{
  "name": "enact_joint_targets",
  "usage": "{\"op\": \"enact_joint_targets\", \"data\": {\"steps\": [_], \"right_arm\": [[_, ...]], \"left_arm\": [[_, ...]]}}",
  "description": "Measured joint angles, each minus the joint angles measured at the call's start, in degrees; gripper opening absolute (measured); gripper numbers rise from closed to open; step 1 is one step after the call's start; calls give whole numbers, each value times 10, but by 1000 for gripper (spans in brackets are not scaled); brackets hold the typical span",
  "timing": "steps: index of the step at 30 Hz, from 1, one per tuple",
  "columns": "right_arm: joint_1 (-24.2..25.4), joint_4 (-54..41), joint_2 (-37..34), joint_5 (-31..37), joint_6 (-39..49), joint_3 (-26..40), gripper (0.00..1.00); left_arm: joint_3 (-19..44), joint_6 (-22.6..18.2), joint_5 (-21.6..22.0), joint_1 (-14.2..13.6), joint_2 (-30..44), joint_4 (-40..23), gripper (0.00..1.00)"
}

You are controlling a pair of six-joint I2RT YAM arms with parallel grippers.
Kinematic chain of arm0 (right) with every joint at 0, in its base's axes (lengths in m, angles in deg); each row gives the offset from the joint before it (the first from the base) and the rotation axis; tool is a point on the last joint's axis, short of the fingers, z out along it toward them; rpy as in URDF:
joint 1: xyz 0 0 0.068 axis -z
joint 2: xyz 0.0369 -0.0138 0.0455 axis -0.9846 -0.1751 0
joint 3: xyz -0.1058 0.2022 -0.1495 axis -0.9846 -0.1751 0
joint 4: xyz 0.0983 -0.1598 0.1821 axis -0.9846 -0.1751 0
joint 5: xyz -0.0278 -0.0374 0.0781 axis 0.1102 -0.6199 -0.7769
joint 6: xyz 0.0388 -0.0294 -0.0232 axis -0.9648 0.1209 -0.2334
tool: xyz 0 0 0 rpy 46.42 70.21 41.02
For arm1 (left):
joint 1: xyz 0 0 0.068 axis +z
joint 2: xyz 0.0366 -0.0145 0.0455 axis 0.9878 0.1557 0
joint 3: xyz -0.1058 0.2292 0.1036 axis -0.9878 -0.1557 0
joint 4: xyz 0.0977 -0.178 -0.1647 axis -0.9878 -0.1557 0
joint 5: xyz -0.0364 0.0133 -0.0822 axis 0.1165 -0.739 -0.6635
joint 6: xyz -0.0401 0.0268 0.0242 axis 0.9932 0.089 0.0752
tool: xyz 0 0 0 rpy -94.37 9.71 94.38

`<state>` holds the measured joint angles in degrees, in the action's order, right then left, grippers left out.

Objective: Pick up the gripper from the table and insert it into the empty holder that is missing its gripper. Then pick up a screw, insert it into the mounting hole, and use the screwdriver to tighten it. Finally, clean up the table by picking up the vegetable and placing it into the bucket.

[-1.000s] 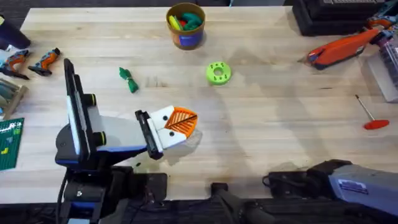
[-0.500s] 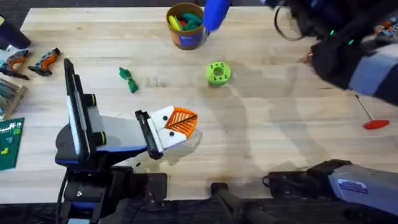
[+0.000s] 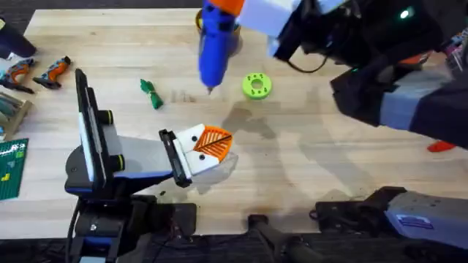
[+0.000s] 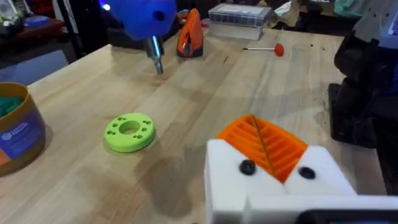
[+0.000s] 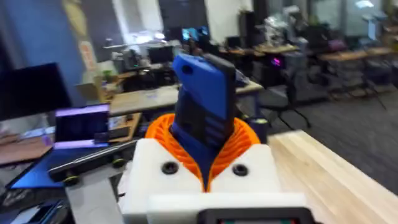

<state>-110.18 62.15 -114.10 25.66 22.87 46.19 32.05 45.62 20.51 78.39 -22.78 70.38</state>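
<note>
My right gripper (image 3: 228, 7) reaches in over the far side of the table (image 3: 329, 168) and is shut on the blue screwdriver (image 3: 213, 45), which hangs bit-down above the wood between the vegetable (image 3: 151, 93) and a lime disc. In the right wrist view the screwdriver (image 5: 204, 106) sits clamped between orange pads. My left gripper (image 3: 214, 140) rests low on the table, shut. The orange ribbed gripper piece (image 4: 264, 142) sits in the white holder (image 4: 273, 186), which shows two dark screw heads. The bucket (image 4: 18, 134) stands at the far edge, mostly hidden overhead by the screwdriver.
The lime-green disc (image 3: 257, 85) lies just right of the screwdriver's bit. A red-handled driver (image 3: 443, 146) peeks out under the right arm. An orange-and-black tool (image 4: 189, 34) and a clear box (image 4: 241, 14) stand at the far right. Small tools (image 3: 36, 71) lie at the left edge.
The right arm came in from the far right with the blue screwdriver and carried it left and nearer, past the bucket. The left arm has stayed still.
</note>
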Motion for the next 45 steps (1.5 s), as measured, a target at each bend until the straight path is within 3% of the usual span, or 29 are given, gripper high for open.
{"op": "enact_joint_targets", "data": {"steps": [14, 32, 45], "right_arm": [[-60, 135, -50, -77, 10, 0, 27], [-106, 141, -53, -119, 37, 0, 27], [-108, 141, -53, -149, 48, 0, 27]], "left_arm": [[0, 0, 0, 0, 0, 0, 4], [0, 0, -1, 0, 0, 0, 4], [0, 0, -1, 0, 0, 0, 4]]}}
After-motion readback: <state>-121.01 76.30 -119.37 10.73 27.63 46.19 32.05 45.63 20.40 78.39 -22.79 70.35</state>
